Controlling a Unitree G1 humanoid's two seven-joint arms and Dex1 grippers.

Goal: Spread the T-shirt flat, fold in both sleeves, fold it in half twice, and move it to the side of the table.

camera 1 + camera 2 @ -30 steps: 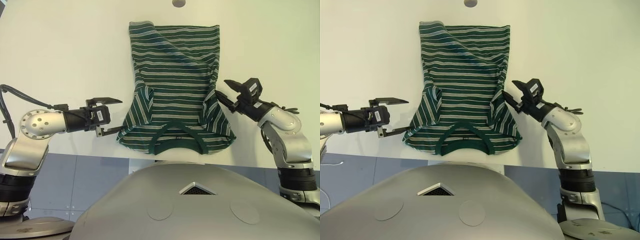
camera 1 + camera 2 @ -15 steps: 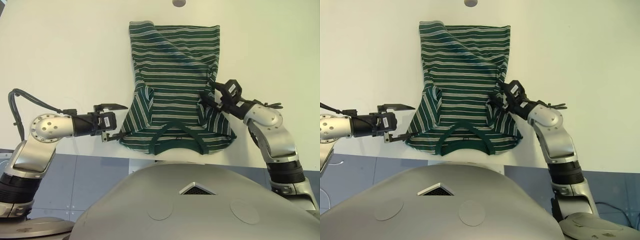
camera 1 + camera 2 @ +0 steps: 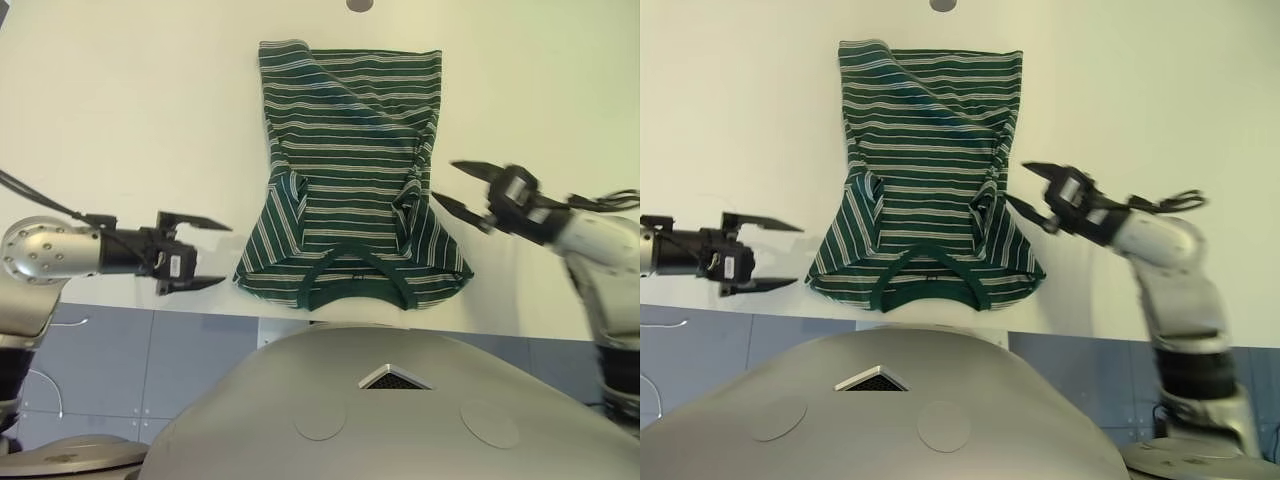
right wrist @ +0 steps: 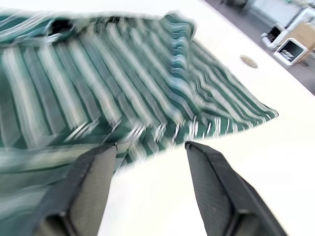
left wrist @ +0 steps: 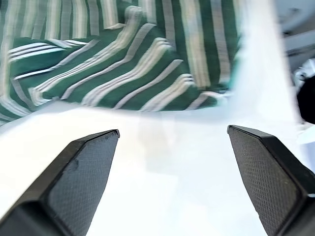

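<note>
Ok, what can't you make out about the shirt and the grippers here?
T-shirt: lower layers hidden by its own folded cloth, eye views; cut off by frame edges, wrist views.
Right gripper: blurred, eye views; whether its fingers touch the T-shirt is unclear.
Grey disc: cut by top edge, eye views.

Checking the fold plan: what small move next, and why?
Probably move the left hand and right hand in onto the near corners of the T-shirt: both sleeves look folded in, and both hands are open beside the cloth.
</note>
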